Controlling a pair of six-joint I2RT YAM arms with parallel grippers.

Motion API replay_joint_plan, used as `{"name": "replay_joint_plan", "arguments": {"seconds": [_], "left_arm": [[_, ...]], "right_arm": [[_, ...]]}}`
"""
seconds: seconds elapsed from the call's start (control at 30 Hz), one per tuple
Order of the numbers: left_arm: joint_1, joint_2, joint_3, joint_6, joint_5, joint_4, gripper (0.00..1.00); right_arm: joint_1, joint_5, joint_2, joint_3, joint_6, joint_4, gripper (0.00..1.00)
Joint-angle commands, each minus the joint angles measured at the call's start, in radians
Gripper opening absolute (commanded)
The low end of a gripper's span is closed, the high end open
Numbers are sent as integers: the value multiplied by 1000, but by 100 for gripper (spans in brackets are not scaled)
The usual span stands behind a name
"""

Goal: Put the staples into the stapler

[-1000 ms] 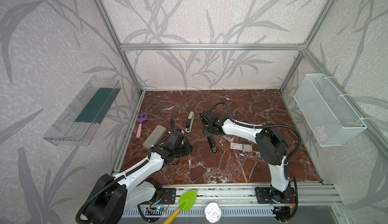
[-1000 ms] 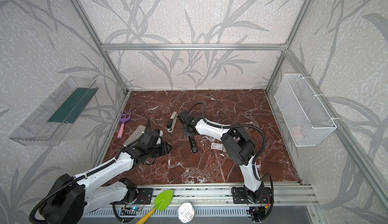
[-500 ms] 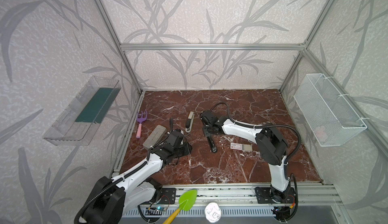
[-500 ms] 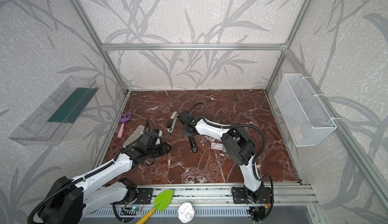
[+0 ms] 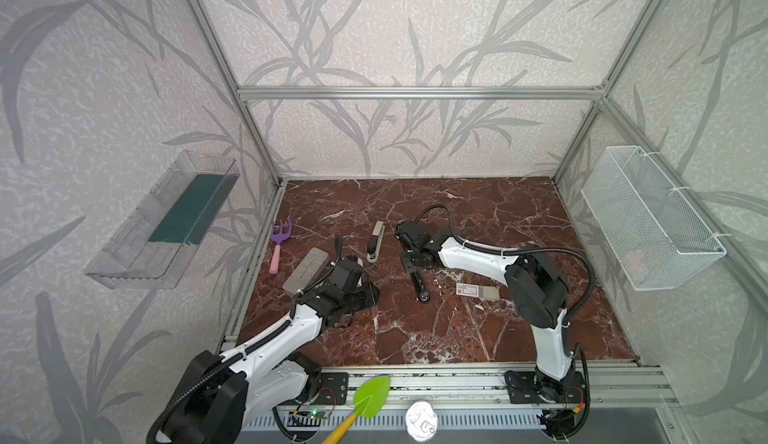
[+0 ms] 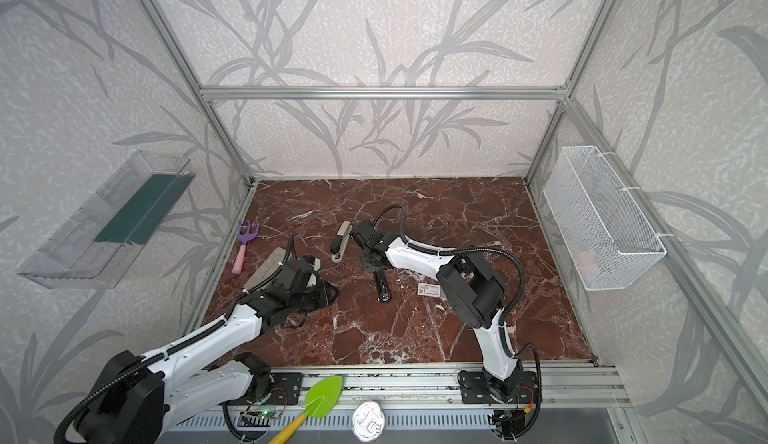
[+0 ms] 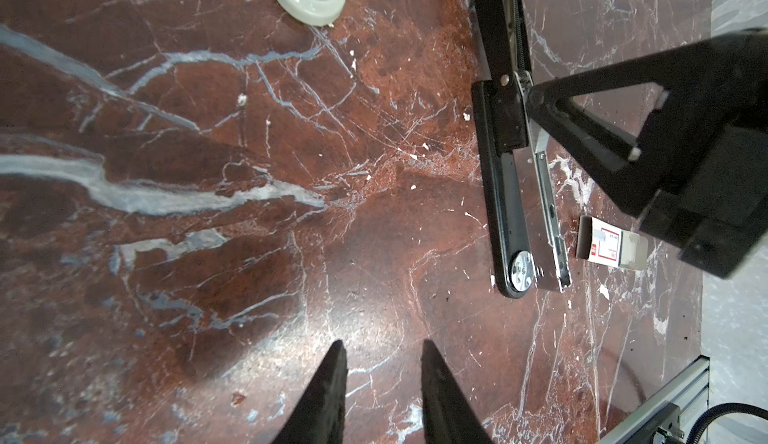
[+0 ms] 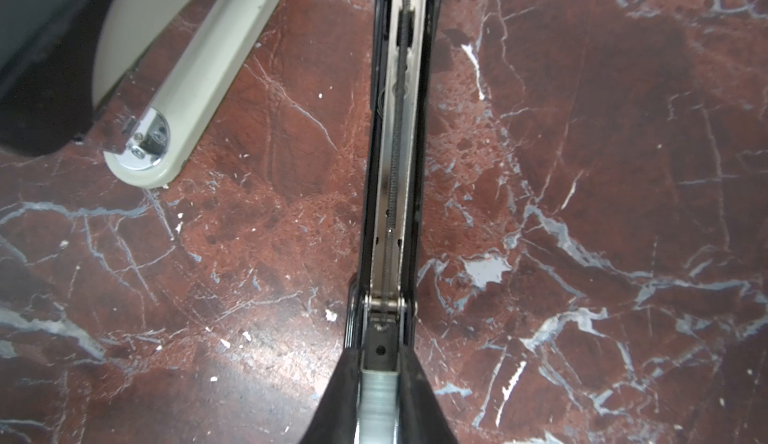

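Note:
The black stapler (image 5: 419,286) lies opened out flat mid-table, its silver rail (image 8: 397,171) facing up in the right wrist view. My right gripper (image 5: 411,261) hangs over its hinge end. In the right wrist view this gripper (image 8: 379,354) is shut on a silver block of staples (image 8: 379,400), which sits in line with the rail. The small white staple box (image 5: 469,290) with a red mark lies just right of the stapler and also shows in the left wrist view (image 7: 606,248). My left gripper (image 7: 382,350) stands open and empty over bare table, left of the stapler.
A beige-and-black stapler (image 5: 376,240) lies close to the left of the right gripper. A grey block (image 5: 305,271) and a purple-and-pink rake (image 5: 278,242) lie near the left edge. A wire basket (image 5: 648,221) hangs on the right wall, a clear bin (image 5: 166,221) on the left.

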Motion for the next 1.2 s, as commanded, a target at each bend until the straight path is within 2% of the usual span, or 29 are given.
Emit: {"name": "replay_joint_plan", "arguments": {"seconds": [0.0, 0.47, 0.67, 0.8, 1.03, 1.17], "left_arm": [[4, -17, -4, -5, -7, -9, 32], [5, -18, -1, -6, -7, -6, 32], [6, -24, 0, -10, -6, -6, 32], [5, -33, -2, -14, -7, -7, 32], [5, -44, -7, -17, -10, -15, 32], [6, -50, -9, -18, -11, -18, 32]], "right_arm": [[13, 7, -15, -14, 9, -31, 24], [15, 23, -70, -34, 14, -30, 30], [10, 41, -82, -9, -26, -10, 30], [-2, -10, -46, 40, -50, -16, 31], [-15, -65, 29, 126, -64, -55, 41], [-27, -72, 53, 147, -61, -67, 44]]}}
